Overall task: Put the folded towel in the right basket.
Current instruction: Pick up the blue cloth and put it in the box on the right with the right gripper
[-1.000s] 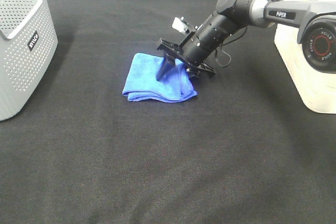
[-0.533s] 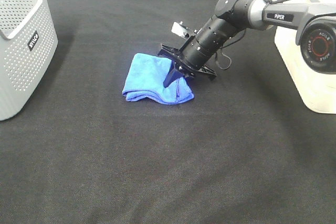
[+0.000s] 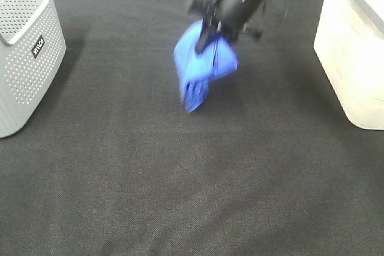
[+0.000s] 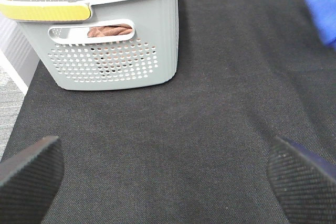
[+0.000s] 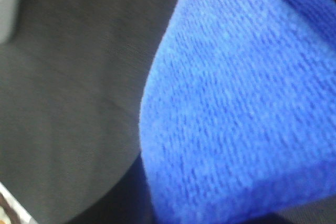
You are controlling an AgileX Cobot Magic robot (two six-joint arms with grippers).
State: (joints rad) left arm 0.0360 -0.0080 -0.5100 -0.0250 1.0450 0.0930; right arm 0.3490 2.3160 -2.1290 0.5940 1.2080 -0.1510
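The folded blue towel hangs in the air above the black table, held by my right gripper, which is shut on its upper edge. The picture is motion-blurred there. In the right wrist view the towel fills most of the frame and hides the fingers. A corner of the towel shows in the left wrist view. The right basket is cream-white and stands at the table's right edge. My left gripper is open and empty, low over the table; only its two dark fingertips show.
A grey perforated basket stands at the left edge. In the left wrist view this basket has a yellow handle and holds a grey and a brown cloth. The black cloth-covered table spreads between the baskets.
My right gripper has lifted the towel off the table and carried it up and slightly right. The towel now dangles in the air. The left gripper's state earlier is not shown.
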